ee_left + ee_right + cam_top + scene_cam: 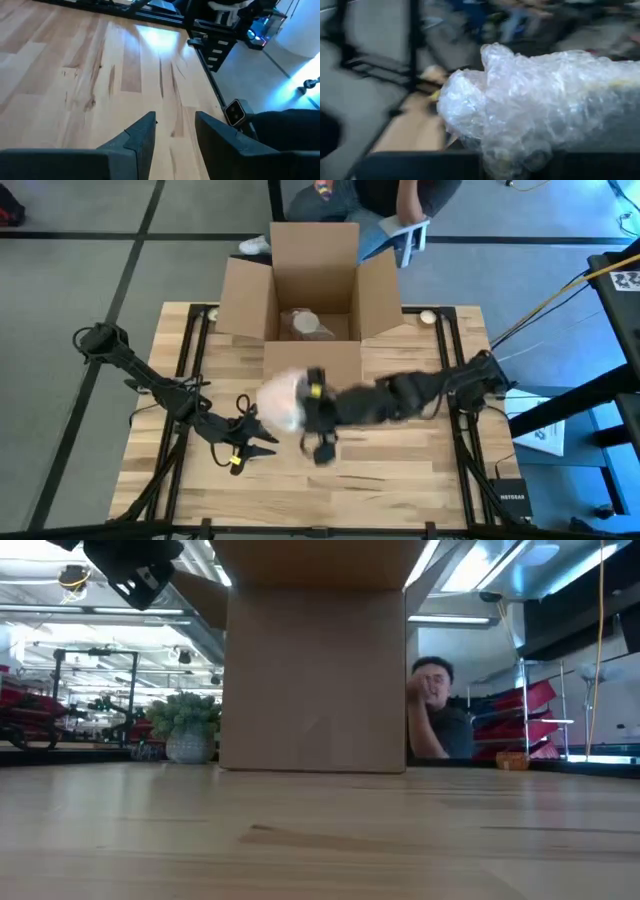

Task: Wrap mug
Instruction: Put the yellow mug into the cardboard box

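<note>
1. We see the left gripper (262, 442) low over the counter (400, 470), jaws spread and empty;
2. the right gripper (300, 408) pinches the bubble-wrapped mug (282, 402) above mid-counter;
3. beyond stands the open cardboard box (312, 280).

A pale wooden plank surface (400, 470) carries an open brown cardboard box (315, 265) at its far edge, flaps spread; something whitish lies inside, too unclear to name. Beyond the box a seated person (438, 710) faces the surface, one hand raised near the head. In the low view a leafy green plant in a grey pot (185, 725) stands left of the box. Red racks (525, 710) stand to the right.
</note>
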